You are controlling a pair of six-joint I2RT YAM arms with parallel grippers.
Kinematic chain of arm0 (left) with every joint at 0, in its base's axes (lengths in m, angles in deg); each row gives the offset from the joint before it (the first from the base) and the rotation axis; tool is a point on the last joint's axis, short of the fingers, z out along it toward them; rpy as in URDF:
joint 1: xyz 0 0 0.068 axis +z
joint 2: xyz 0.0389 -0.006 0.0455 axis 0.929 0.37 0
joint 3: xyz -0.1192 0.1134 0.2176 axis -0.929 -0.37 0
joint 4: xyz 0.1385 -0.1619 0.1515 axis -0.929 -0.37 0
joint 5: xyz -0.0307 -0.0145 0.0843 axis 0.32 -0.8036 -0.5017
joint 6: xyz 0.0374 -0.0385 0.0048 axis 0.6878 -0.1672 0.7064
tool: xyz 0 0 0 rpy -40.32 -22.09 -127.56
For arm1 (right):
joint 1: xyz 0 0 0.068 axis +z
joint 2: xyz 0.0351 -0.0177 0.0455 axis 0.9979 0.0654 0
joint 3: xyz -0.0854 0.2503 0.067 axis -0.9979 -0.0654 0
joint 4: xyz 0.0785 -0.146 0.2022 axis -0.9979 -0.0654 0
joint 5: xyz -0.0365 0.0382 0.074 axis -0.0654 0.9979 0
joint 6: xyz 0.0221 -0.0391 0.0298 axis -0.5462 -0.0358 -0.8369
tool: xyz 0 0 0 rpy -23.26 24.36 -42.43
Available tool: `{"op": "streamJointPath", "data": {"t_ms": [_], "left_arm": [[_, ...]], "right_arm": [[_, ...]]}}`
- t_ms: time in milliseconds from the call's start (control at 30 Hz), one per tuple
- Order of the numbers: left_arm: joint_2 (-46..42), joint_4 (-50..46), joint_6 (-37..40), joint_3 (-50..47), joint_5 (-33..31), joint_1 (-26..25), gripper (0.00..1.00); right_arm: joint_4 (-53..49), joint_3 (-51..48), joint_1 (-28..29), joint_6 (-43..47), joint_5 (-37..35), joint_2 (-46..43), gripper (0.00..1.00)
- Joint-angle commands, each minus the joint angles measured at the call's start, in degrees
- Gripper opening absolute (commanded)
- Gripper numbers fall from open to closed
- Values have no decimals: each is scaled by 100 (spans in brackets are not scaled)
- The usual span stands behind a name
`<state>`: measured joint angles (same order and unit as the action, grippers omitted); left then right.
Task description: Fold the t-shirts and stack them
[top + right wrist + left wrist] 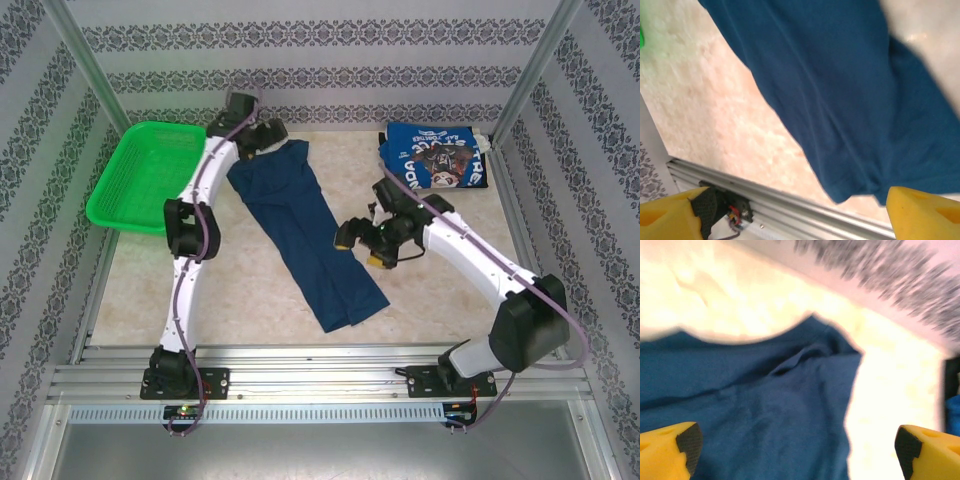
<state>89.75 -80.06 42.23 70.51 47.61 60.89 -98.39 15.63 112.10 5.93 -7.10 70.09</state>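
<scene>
The table (240, 300) is the biggest thing before me, pale and marbled. In its middle lies the dark navy t-shirt (305, 235), folded into a long narrow strip that runs on a slant from the far left to the near right. The green basket (140, 178) sits at the far left corner, apart from this shirt. The brighter blue t-shirt (435, 160) lies folded in the far right corner with its white lettering up, well apart from the navy one. My left gripper (262, 135) hangs at the far end of the navy strip, its jaws spread wide and holding nothing. My right gripper (362, 240) is just beside the strip's right edge, near its middle. It too is wide open and empty.
</scene>
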Motion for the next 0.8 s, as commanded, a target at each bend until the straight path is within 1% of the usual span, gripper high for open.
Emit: {"op": "streamJointPath", "data": {"t_ms": [0, 33, 100, 133, 167, 233, 300, 333, 400, 467, 567, 667, 767], "left_arm": [[-1061, -733, 298, 83, -498, 196, 99], [-1161, -1082, 328, 28, -571, 187, 98], [-1327, -1656, 398, -279, -854, 107, 92], [-1497, -1723, 430, -693, -1015, 22, 87], [-1721, -1496, 433, -1251, -1092, -80, 82], [-2346, -501, 284, -2748, -1184, -284, 70], [-2555, -50, -37, -3594, -1148, -349, 58], [-2565, 53, -172, -3818, -1096, -373, 55], [-2594, 367, -280, -4253, -1069, -508, 54], [-2500, 555, -379, -4467, -989, -617, 53], [-2237, 679, -527, -4605, -870, -717, 52], [-1962, 755, -573, -4620, -783, -831, 53], [-1489, 671, -556, -4317, -624, -922, 53]], "right_arm": [[-363, 251, -167, 1222, -346, 625, 87], [-378, 326, -190, 1408, -590, 765, 87], [-153, 269, -292, 1689, -574, 976, 86], [0, 211, -323, 1803, -611, 1055, 85], [99, 190, -334, 1915, -667, 1124, 84], [234, 200, -335, 2140, -707, 1308, 81], [286, 190, -335, 2249, -837, 1448, 75], [284, 156, -355, 2244, -919, 1484, 72], [295, 5, -400, 2238, -990, 1476, 68], [398, -264, -414, 2170, -955, 1410, 64], [614, -764, -364, 1937, -655, 1313, 57], [864, -1218, -257, 1634, -393, 1193, 54], [998, -1572, -76, 1315, -208, 1044, 52]]}}
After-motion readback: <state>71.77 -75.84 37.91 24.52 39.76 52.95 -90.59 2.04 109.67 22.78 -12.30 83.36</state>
